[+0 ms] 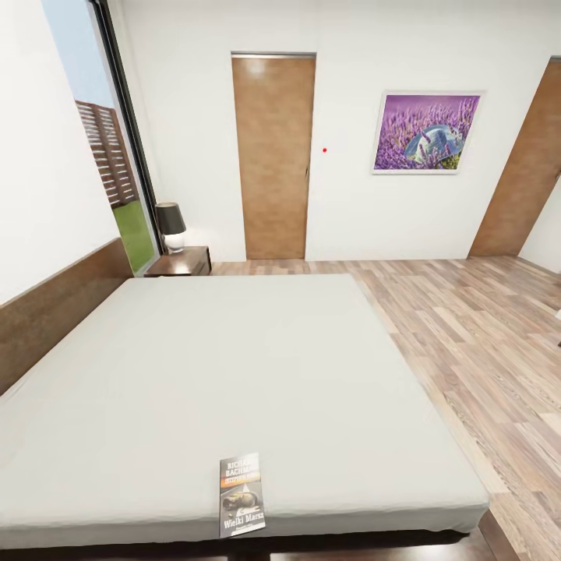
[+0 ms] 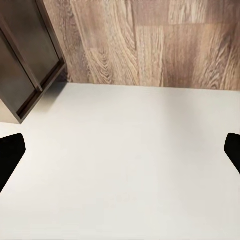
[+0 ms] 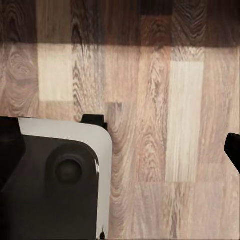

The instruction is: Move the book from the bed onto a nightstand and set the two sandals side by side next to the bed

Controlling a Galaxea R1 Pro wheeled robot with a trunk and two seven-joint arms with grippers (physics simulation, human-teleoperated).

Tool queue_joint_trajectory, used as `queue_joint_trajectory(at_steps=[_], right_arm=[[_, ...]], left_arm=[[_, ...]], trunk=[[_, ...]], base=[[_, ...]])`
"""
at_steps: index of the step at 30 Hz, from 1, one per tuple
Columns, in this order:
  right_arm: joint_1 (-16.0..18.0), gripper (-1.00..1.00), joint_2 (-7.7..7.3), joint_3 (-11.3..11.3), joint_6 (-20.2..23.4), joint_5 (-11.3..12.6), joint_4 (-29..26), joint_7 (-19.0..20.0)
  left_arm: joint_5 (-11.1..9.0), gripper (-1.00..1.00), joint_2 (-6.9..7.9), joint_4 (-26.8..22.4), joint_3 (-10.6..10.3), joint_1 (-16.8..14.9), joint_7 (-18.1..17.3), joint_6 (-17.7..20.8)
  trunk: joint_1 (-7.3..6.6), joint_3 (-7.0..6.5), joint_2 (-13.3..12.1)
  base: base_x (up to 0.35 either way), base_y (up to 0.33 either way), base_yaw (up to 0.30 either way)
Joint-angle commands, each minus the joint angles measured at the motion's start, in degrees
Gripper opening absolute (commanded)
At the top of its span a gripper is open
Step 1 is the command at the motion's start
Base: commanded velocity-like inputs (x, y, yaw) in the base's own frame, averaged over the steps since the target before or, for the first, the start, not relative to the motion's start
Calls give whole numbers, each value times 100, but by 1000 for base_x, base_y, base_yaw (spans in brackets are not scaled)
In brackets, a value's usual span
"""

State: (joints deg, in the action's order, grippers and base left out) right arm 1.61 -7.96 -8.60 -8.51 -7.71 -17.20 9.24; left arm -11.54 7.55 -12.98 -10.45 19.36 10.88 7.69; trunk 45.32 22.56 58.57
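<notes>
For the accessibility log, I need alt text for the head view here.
A small paperback book lies at the near edge of a large off-white bed with a dark wooden headboard at left. Beyond, a nightstand holds a dark-shaded lamp beside a tall window; a brown door and lavender picture mark the white far wall.

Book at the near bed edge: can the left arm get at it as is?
Probably yes. The book lies flat, uncovered, at the bed's near edge; the left gripper is open, facing a white wall and floor.

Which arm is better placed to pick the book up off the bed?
Probably left: its gripper, fingers apart, faces a white wall and floor; the right gripper faces floor.
</notes>
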Motion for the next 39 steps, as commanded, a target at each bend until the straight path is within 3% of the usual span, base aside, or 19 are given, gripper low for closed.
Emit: queue_joint_trajectory(at_steps=[1,5,6,16,20,27,28,33,39], right_arm=[[27,100,-2,-169,-20,-61,-4,241],[112,100,-57,-596,-17,-63,-19,1073],[112,100,-57,-596,-17,-63,-19,1073],[240,100,-300,-1386,49,-56,-26,2898],[313,100,-353,-1531,63,-56,-23,3373],[424,100,-610,-1933,91,-55,-9,4364],[424,100,-610,-1933,91,-55,-9,4364],[517,100,-768,-2120,105,-55,14,5100],[567,100,-831,-2177,171,-56,19,5592]], left_arm=[[-57,100,6,-29,-50,6,30,44],[-58,100,8,-29,-52,6,18,41],[-58,100,8,-29,-52,6,18,41],[-58,100,10,-29,-53,6,-40,39],[-57,100,10,-29,-53,6,-54,38],[-51,100,10,-29,-53,6,-65,43],[-51,100,10,-29,-53,6,-65,43],[-50,100,10,-29,-53,6,-67,54],[-50,100,10,-29,-53,6,-68,57]], trunk=[[1,5,4],[1,5,4],[1,5,4],[1,5,4],[1,5,4],[1,5,4],[1,5,4],[1,5,4],[1,5,4]], base=[[0,0,0],[0,0,0],[0,0,0],[0,0,0],[0,0,0],[0,0,0],[0,0,0],[0,0,0],[0,0,0]])
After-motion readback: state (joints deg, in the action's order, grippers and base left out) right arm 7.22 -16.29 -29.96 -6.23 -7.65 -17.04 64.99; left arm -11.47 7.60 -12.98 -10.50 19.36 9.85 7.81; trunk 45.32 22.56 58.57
